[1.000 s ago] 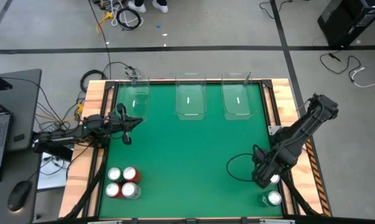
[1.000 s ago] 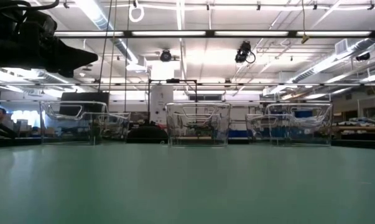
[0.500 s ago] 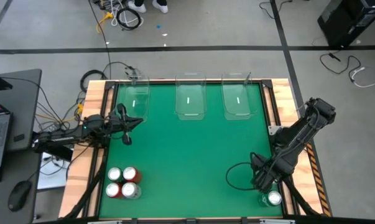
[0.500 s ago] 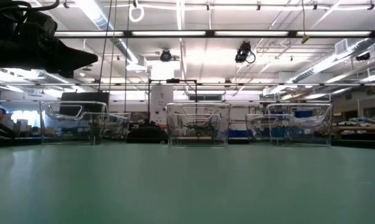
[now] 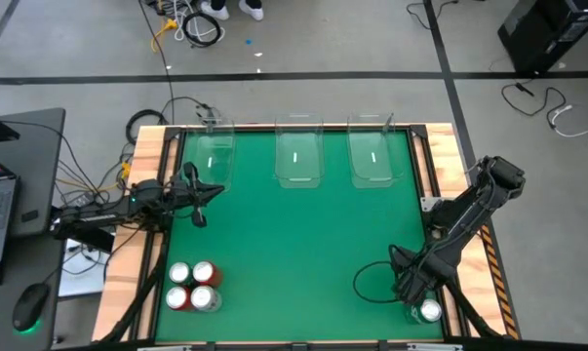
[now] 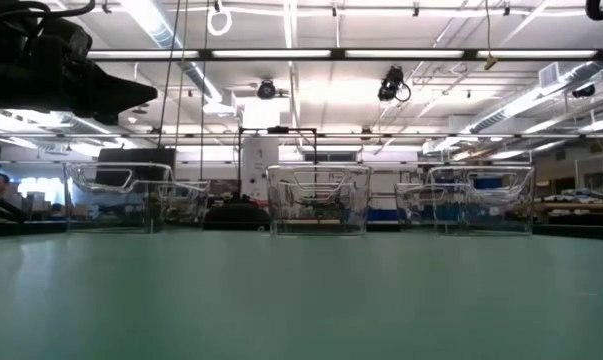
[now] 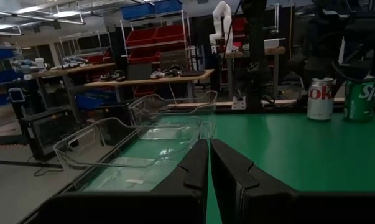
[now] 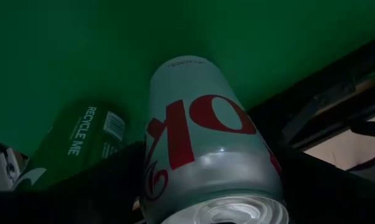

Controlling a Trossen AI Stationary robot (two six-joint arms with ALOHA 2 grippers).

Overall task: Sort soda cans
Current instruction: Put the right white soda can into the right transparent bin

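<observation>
Item: silver-white can, upright beside a green can at the table's near right corner, straddled by the right gripper, fingers wide, nothing held. A centred, level closure is advised so the neighbour is not nudged. Left gripper: pinched shut, empty, parked near the bins.

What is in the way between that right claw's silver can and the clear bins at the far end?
Nothing visible. The right gripper sits at the silver-white can in the near right corner, a green can beside it. Open green table stretches to the three clear bins.
</observation>
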